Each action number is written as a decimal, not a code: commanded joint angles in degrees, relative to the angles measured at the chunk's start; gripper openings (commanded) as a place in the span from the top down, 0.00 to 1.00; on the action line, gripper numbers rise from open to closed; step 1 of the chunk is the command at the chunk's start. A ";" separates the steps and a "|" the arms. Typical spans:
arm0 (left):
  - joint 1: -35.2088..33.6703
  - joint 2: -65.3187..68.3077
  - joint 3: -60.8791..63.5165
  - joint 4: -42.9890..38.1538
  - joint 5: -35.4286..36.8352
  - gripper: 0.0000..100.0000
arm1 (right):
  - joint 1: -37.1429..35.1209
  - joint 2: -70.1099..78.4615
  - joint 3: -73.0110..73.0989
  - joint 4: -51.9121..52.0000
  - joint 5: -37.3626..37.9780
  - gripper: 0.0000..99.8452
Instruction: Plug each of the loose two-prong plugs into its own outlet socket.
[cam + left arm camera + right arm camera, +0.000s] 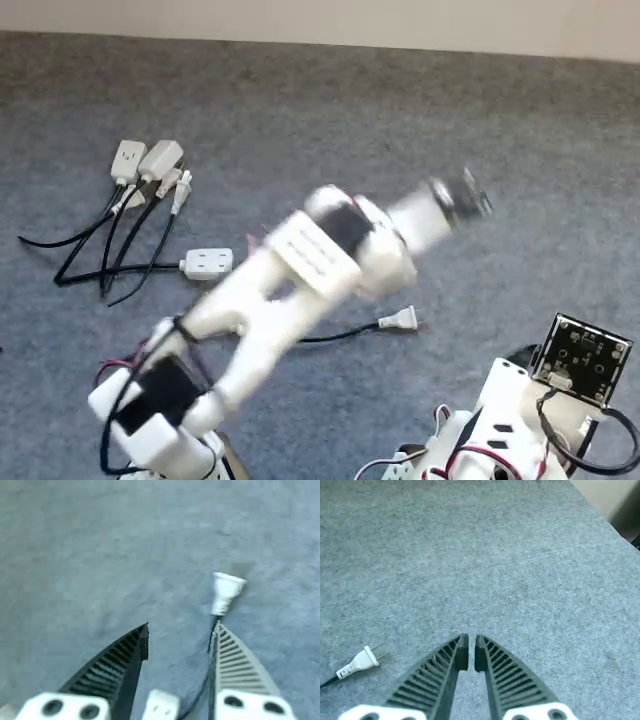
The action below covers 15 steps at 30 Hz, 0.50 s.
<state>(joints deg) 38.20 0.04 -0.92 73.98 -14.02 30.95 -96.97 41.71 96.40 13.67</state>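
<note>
High view first. The small white two-prong plug [398, 320] on its thin black cord [340, 333] lies loose on the grey carpet-like counter [300, 100], roughly mid-counter. It's well apart from the white outlet socket block [208, 262] over on the other side. Further back there's a bunch of other white plugs and sockets [150, 165] with their cords tangled together. The left arm [300, 270] stretches out across the middle.

Left wrist view: the left gripper [180, 630] hangs over the counter with its fingers [120, 662] partly open and nothing between them. The plug [226, 591] sits just past the tip of the pale finger, and its cord runs back under that finger. I can't make out the prongs here.

Right wrist view: the right gripper [471, 652] has its fingers together bar a sliver, holding nothing. The plug [362, 661] lies flat nearby, but not under it.

My guess on handling is that the plug is light with a stiff moulded body, while the cord is soft and springy enough to tug it around. The prongs look thin and bendable. I'd pinch the flat sides of the body just behind the prongs, never the cord. The socket block looks light too, so it'll probably slide unless the other gripper pins it.
</note>
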 commanded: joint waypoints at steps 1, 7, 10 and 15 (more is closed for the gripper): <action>-16.22 -5.93 -10.42 8.97 1.14 0.81 | -0.75 6.64 1.80 -5.23 1.49 0.96; -36.44 -7.16 -4.44 15.91 7.30 0.84 | -17.27 35.82 -3.21 -12.18 2.99 0.96; -41.19 -7.25 5.05 15.82 0.53 0.84 | -27.91 50.42 -11.38 -11.03 10.29 0.96; -44.70 -7.87 24.40 5.63 -10.90 0.84 | -41.27 66.77 -22.29 -4.18 35.25 0.93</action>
<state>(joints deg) -3.91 -4.88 10.86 86.81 -17.98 -0.88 -42.64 28.53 87.87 29.85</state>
